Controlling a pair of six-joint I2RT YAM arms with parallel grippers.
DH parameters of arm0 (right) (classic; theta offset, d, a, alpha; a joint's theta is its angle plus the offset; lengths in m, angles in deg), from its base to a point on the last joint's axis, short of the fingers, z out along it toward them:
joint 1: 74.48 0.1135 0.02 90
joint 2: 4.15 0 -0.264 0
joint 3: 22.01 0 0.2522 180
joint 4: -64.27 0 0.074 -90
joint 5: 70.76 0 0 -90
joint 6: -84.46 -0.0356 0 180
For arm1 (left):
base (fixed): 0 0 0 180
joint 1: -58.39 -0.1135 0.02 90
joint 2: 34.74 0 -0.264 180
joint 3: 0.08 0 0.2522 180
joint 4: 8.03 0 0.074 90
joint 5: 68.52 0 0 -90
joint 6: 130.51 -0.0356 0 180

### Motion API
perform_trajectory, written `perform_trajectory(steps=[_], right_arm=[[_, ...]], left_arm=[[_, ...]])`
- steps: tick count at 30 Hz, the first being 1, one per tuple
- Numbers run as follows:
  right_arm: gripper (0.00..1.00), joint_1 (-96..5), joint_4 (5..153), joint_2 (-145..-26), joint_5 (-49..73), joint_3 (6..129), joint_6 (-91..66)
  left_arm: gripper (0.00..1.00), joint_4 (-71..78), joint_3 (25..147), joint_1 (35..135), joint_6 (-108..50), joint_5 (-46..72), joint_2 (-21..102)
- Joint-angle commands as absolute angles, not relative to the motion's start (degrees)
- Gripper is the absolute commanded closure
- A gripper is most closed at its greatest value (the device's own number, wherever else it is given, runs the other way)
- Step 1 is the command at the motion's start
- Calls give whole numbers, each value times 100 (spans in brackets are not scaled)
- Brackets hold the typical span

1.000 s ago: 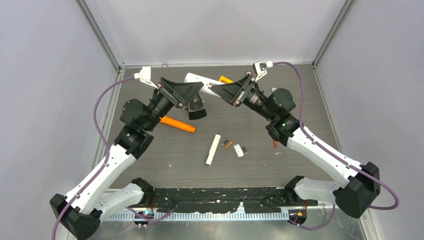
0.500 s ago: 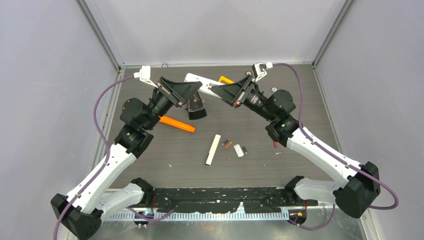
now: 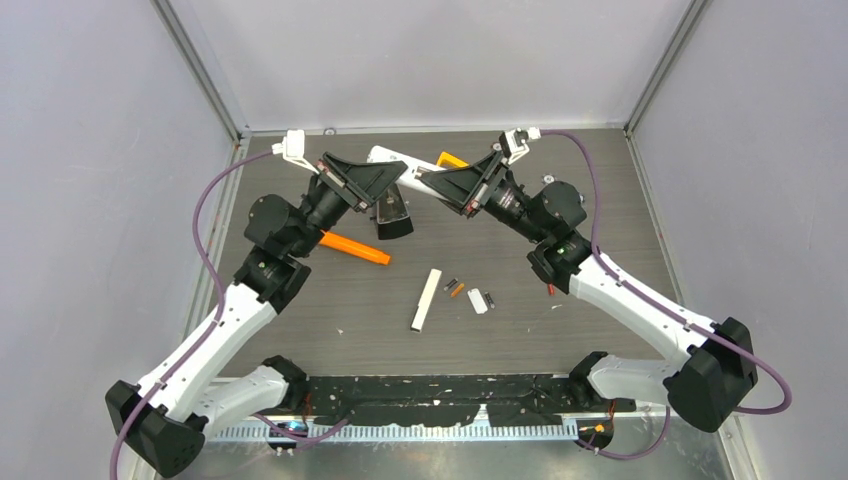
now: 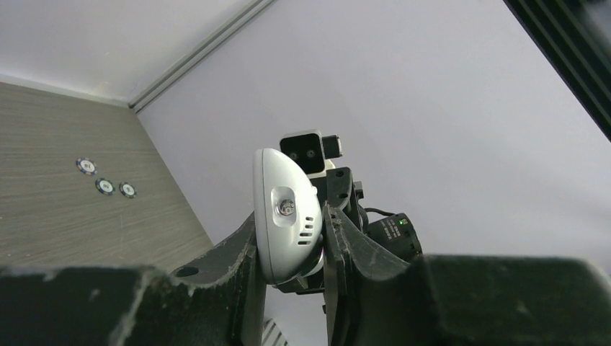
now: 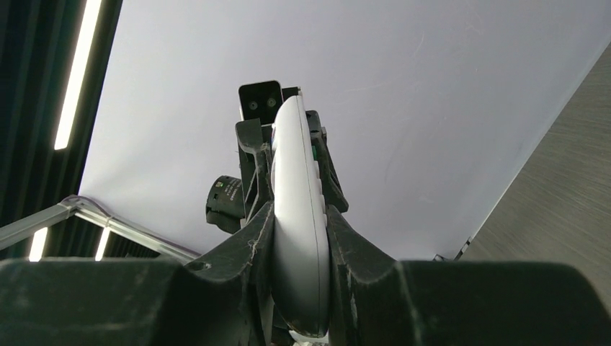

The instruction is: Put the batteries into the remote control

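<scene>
Four to load, all loose on the bench [image 3: 340,290], none in a remote: dark grey battery [image 3: 450,283] and orange battery [image 3: 458,291] side by side near the middle, a second dark one just right of the small white piece, red battery [image 3: 550,288] well apart to the right, close beside the right forearm.

One white remote [image 3: 385,156], lifted off the bench at the far middle and gripped from both ends.

One white bar [image 3: 427,298] flat on the bench just left of the grey and orange pair; one small white piece [image 3: 478,300] just right of them. One long orange stick [image 3: 355,248] and one black wedge [image 3: 393,218] near the left wrist. One orange bit [image 3: 452,159] peeping out behind the right wrist. Three round discs [image 4: 105,186] in a short row on the bench, seen from the left wrist.

Two arms, both reaching forward from the near edge, elbows out, forearms slanting inward, wrists turned toward each other so as to meet almost tip to tip in a shallow V.

Left tool [image 4: 288,245]: narrowed onto the rounded end of the white remote, a finger pressed against each side. Right tool [image 5: 299,238]: clamped on the same remote edge-on, fingers snug on both faces, only slightly apart.
</scene>
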State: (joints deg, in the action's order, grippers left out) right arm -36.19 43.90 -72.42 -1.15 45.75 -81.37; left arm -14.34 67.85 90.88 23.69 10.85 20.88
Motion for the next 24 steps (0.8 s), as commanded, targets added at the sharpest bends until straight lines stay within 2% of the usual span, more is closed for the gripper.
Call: perform_trajectory(steps=[1, 5, 7, 9, 14, 21, 24], right_arm=[[83, -3610, 4231, -7235, -178, 4513, -8129], [34, -3641, 4806, -6995, -27, 4480, -7805], [20, -3673, 5443, -6791, 115, 4561, -7377], [14, -3756, 6076, -6582, 215, 4646, -6948], [15, -4194, 8035, -6070, 359, 4698, -5947], [37, -4368, 11173, -6535, 1448, 5171, -3777], [40, -4354, 11977, -6875, 1737, 5154, -3312]], left_arm=[[100, -1717, 6775, 9082, 2088, 1108, 2056], [100, -1274, 6726, 9037, 1573, 1338, 1856], [100, -903, 6684, 8978, 1197, 1485, 1693], [100, -464, 6640, 8903, 770, 1597, 1531], [100, 509, 6507, 8615, -171, 1433, 1188], [100, 1837, 6568, 8502, -1216, 22, 1273], [100, 1790, 6378, 8501, -1043, -840, 1343]])
